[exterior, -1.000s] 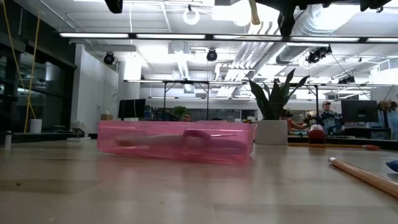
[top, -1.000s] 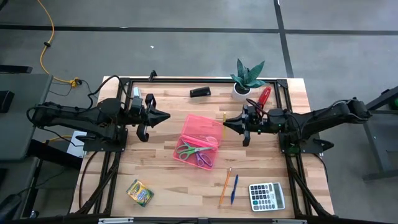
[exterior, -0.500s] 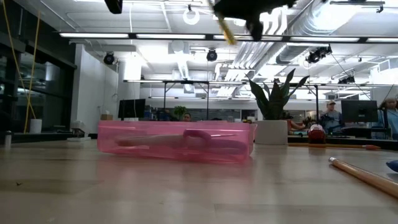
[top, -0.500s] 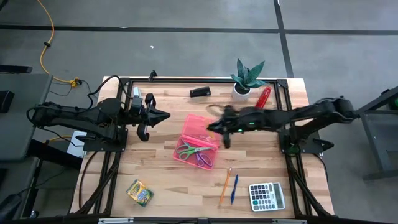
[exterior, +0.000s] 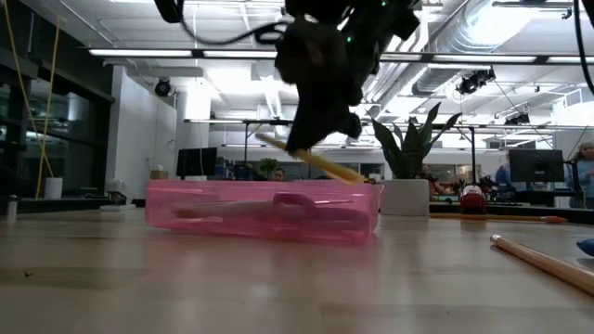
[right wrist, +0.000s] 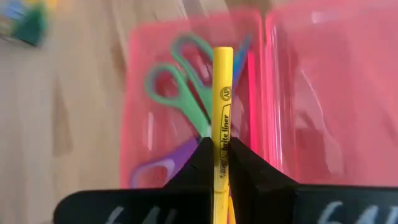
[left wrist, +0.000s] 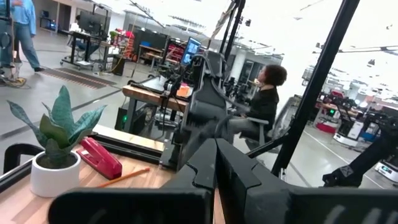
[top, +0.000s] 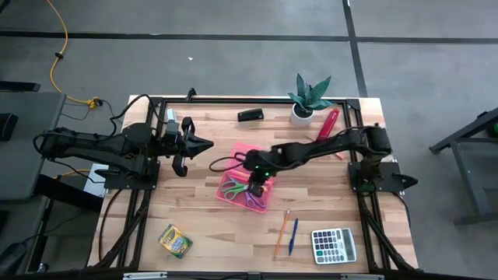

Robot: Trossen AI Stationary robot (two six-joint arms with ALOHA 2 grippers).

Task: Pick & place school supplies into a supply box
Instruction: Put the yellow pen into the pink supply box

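My right gripper (top: 257, 173) is squeezed tight on the yellow marker (right wrist: 222, 106), and I hold it right over the pink box (top: 250, 187), which sits open in the middle of the table (top: 202, 225). From above, my arm covers the marker, so only my right wrist camera shows it well: a yellow stick poking out between my two fingers (right wrist: 202, 163), with the green scissors (right wrist: 177, 93) and the purple scissors (right wrist: 155, 171) lying in the box under it. The low camera shows something else: the marker (exterior: 316, 160) is tilted, and its low end is just about at the top edge of the box (exterior: 264, 211). I cannot tell if it touches. From above I can also see the pencil (top: 281, 232) and the blue pen (top: 292, 236) lying side by side on the table near the calculator (top: 334, 245), well apart from the box. A crayon box (top: 175, 240) sits near the front left corner. My left gripper (top: 204, 144) waits to the left of the box, up off the table, with its fingers pressed together. Its wrist camera shows a plant (left wrist: 55, 146), a red stapler (left wrist: 99, 158) and a person (left wrist: 264, 99) sitting in the room behind.
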